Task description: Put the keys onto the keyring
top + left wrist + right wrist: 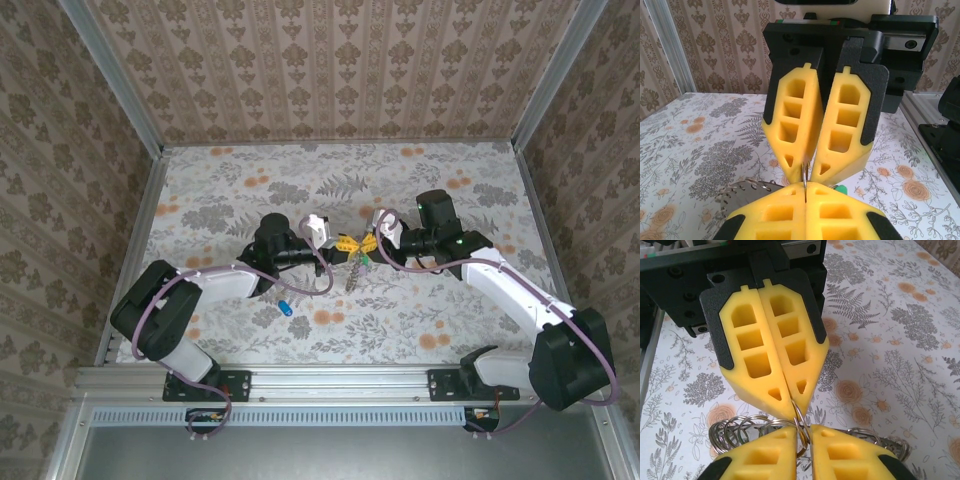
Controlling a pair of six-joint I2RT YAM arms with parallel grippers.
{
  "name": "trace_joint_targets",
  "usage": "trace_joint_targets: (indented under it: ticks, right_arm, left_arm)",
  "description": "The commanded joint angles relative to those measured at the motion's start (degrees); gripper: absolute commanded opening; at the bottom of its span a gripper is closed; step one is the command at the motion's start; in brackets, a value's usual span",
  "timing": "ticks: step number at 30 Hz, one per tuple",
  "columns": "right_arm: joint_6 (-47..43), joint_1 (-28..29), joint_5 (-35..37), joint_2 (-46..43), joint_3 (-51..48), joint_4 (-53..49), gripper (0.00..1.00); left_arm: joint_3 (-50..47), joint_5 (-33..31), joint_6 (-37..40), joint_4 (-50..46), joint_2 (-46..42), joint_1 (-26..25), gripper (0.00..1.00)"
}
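Both my arms meet over the middle of the bench (440, 200), tip to tip. My left tool (805, 186) is squeezed fully together, and a thin sliver of wire runs up from between its yellow pads. That's the keyring (799, 416), pinched there. My right tool (804, 432) is closing on the same ring from the opposite side, with a narrow slit between its pads and the wire sitting in it. Most of the ring is buried behind foam, so I get just a short arc.

From above, a bunch of keys (355, 272) dangles just below the 2 tools, too small to count.

On the right wrist camera, small split rings (737, 429) fan out to the left, half cut off by my pads. On the left wrist camera, a toothed blade (742, 192) pokes out low left with its head hidden, and a green scrap (841, 189) peeks out at right.

1 blue key (285, 307) lies alone on the bench, near my left arm.
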Motion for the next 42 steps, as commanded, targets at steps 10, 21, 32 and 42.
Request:
trace_joint_targets:
  ticks: [10,21,32,42]
  right_arm:
    - [-4.1,0.0,3.2,-1.0,4.8,-8.1,0.0]
    - [-7.9,2.9,11.7,-1.7,7.8,-15.3,0.0]
    - [-9.4,3.3,8.8,-2.1,5.5,-11.9,0.0]
    - [-10.5,3.2,7.2,-2.1,4.4,-9.7,0.0]
  left_arm:
    - [0.9,-0.8,4.5,-10.2,-3.9,0.9,0.22]
    - [12.7,-5.1,21.2,-44.9,-9.9,0.0,0.34]
    - [19.5,-2.7,23.9,-50.9,-4.4,-0.8,0.35]
    - [25.6,1.8,26.4,-56.6,0.2,-0.5,0.31]
